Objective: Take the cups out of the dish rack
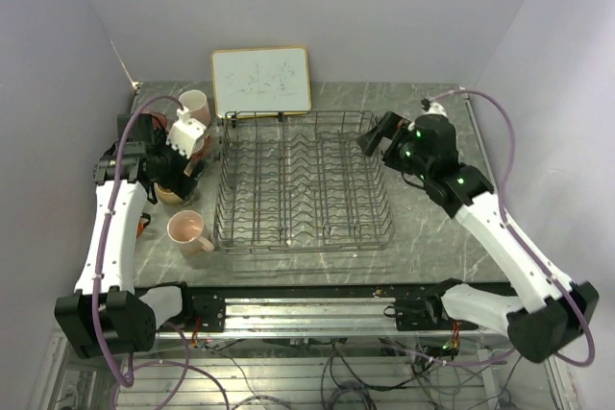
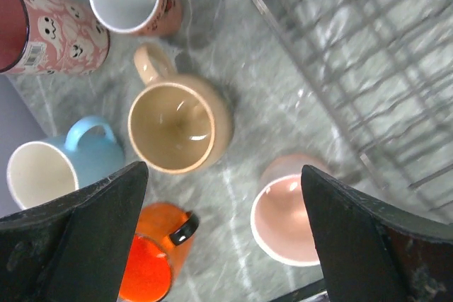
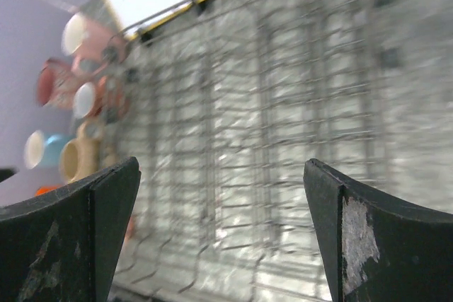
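The large dark wire dish rack sits mid-table on the grey marbled table; the small ceramic cups stand outside it, clustered just to its left: a tan handled mug, a light blue mug, an orange mug and a pale pink mug; the left gripper hangs above them, jaws spread wide, gripping nothing; the right gripper hovers over the rack's right side, equally wide and empty.

A small whiteboard with a wood frame stands up at the back of the desk, close to the pale purple wall. It has faint scribbles on it. The desk top is grey-green stone with white streaks. A shiny metal rail runs along the near edge, with tangled wires below.
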`<state>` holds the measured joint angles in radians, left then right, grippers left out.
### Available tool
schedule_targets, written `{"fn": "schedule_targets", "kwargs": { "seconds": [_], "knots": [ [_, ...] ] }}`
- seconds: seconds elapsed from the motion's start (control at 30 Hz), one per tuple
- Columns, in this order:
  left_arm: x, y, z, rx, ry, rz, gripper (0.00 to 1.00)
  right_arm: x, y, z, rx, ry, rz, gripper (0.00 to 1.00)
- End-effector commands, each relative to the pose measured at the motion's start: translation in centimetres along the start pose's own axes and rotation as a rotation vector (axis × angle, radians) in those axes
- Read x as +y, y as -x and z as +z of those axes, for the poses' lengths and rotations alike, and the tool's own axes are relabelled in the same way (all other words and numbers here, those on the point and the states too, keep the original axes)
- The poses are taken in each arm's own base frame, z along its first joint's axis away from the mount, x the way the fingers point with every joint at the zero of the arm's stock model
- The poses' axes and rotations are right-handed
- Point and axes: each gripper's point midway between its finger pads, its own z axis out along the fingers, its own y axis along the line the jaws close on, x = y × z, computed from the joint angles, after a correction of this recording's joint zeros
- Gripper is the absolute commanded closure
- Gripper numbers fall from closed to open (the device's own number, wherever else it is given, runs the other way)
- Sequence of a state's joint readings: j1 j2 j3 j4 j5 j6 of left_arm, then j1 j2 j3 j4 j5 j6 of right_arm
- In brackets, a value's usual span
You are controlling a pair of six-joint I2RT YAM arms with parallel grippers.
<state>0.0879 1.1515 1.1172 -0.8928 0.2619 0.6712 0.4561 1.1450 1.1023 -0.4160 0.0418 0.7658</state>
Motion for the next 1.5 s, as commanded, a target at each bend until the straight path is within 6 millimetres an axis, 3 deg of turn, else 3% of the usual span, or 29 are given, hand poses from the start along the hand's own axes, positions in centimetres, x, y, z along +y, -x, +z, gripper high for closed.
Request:
{"fn": "schedule_targets", "kwargs": {
  "seconds": [0.0,0.07,0.17,0.33,0.43,0.57,0.73,0.93,1.1,1.23,1.3,1.47],
  "knots": [
    [-1.4,3.9,0.4,-0.193,-0.04,-0.274,0.0,-7.6,2.0,-2.0,-0.184,-0.32,-0.144,0.0],
    [-1.2,4.6,1.1,-0.269,-0.02,-0.313,0.0,-10.1,1.9,-2.9,-0.209,-0.414,-0.213,0.0],
    [-1.7,3.6,2.6,-0.312,-0.001,-0.353,0.0,-13.1,2.0,-4.2,-0.247,-0.533,-0.316,0.0],
    [-3.0,1.4,4.3,-0.347,0.018,-0.316,0.0,-15.7,1.9,-5.4,-0.28,-0.614,-0.399,0.0],
    [-2.5,0.4,4.9,-0.386,0.092,-0.373,0.0,-16.9,1.8,-5.5,-0.284,-0.642,-0.417,0.0],
    [-2.5,2.0,4.6,-0.511,0.092,-0.4,0.0,-18.1,1.7,-5.7,-0.328,-0.647,-0.376,0.0],
    [-3.7,1.3,5.2,-0.61,0.098,-0.307,0.01,-20.4,1.7,-7.2,-0.392,-0.702,-0.347,0.0],
    [-5.3,-0.1,5.8,-0.564,0.052,-0.26,0.0,-23.2,1.8,-8.8,-0.443,-0.786,-0.294,0.0],
    [-3.6,-1.9,6.5,-0.562,0.187,-0.362,0.0,-24.8,1.5,-9.6,-0.481,-0.857,-0.2,0.0],
    [-1.5,-4.1,5.5,-0.583,0.384,-0.494,0.0,-26.8,0.8,-11.4,-0.582,-0.959,-0.096,0.0],
    [-1.0,-5.1,5.0,-0.606,0.449,-0.543,0.01,-27.1,0.9,-11.8,-0.616,-0.958,-0.138,0.0],
    [-0.7,-6.0,4.6,-0.627,0.506,-0.571,0.0,-26.9,0.1,-10.3,-0.565,-0.88,-0.273,0.0]
  ]
}}
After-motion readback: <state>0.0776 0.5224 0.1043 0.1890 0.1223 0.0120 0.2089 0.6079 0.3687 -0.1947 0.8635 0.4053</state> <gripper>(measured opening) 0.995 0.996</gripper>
